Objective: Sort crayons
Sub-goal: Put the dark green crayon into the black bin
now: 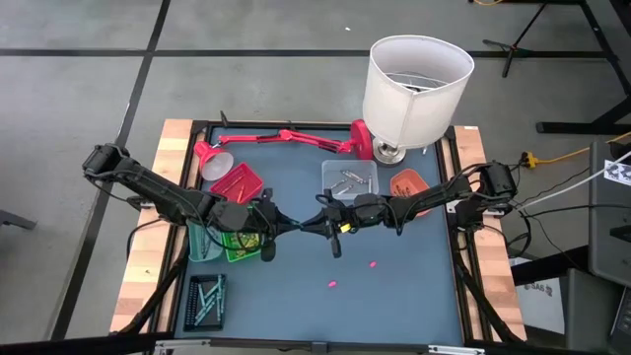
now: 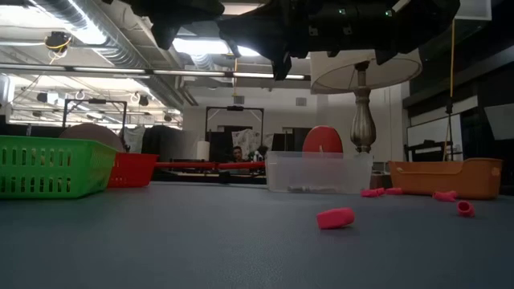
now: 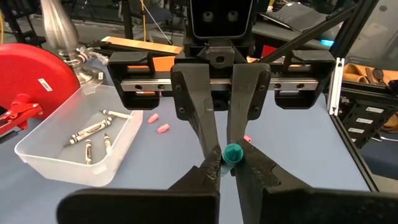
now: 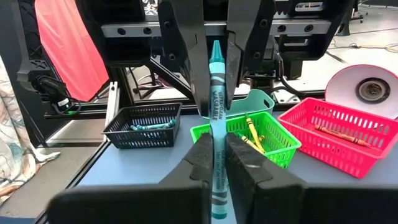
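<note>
Noting, closest to the right wrist lens, the right gripper (image 4: 214,142) clenching the lower part of a teal crayon (image 4: 216,68). Seeing the left gripper (image 4: 214,107) facing it head-on and clamping the same crayon farther up the label. Recording both pincers as gripping one stick at once, over the middle of the table (image 1: 394,281), well clear of its surface.

Checking from the left wrist: looking straight down the crayon's end, teal tip sitting between the two pairs of fingers. Reading the long axis as standing steeply tilted, across the line between the grippers, each pincer holding near the middle, both ends free.

Judging this as a hand-over in mid-air, with the release by the right side not yet made.

Locating likely targets along the table's left edge: black basket (image 4: 146,124) at the near-left corner, already carrying blue-green crayons (image 4: 149,127); green basket (image 4: 267,148) with yellow ones and red basket (image 4: 336,138) farther back along that edge. Rating the left arm as the nearer one to all three.

Expecting trouble if both pull back together: risking a snapped or dropped stick.
</note>
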Motion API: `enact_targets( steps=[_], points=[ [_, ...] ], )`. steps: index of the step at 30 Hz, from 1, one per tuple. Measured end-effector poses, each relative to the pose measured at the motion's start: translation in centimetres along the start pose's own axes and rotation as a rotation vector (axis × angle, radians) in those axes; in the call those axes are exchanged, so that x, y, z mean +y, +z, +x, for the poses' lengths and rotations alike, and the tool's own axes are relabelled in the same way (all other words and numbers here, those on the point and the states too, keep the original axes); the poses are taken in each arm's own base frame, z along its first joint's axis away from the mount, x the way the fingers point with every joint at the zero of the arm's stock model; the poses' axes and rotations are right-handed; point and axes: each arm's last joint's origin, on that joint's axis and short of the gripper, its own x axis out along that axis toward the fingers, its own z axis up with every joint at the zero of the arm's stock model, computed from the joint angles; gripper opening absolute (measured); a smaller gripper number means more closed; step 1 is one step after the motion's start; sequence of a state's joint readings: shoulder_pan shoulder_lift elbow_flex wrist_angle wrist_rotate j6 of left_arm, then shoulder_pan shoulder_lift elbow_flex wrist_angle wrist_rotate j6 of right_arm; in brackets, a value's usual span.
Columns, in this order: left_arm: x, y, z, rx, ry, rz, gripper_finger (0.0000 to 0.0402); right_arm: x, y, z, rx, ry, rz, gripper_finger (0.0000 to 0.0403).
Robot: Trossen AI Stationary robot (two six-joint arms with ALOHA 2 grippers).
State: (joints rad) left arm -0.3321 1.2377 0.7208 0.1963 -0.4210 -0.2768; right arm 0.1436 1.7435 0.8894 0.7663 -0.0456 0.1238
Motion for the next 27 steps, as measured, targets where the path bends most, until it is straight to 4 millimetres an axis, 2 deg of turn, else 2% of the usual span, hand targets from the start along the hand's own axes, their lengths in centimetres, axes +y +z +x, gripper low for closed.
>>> enact_targets(
  steps=[11, 27],
  points=[
    [0.0, -0.01, 0.0, 0.001, 0.0, 0.0, 0.0011, -0.02, 0.0, 0.0, 0.0, -0.001, 0.002, 0.0109],
    [0.0, -0.01, 0.0, 0.001, 0.0, 0.0, 0.0012, 0.01, 0.2, -0.12, 0.001, -0.001, 0.002, 0.0117]
  ],
)
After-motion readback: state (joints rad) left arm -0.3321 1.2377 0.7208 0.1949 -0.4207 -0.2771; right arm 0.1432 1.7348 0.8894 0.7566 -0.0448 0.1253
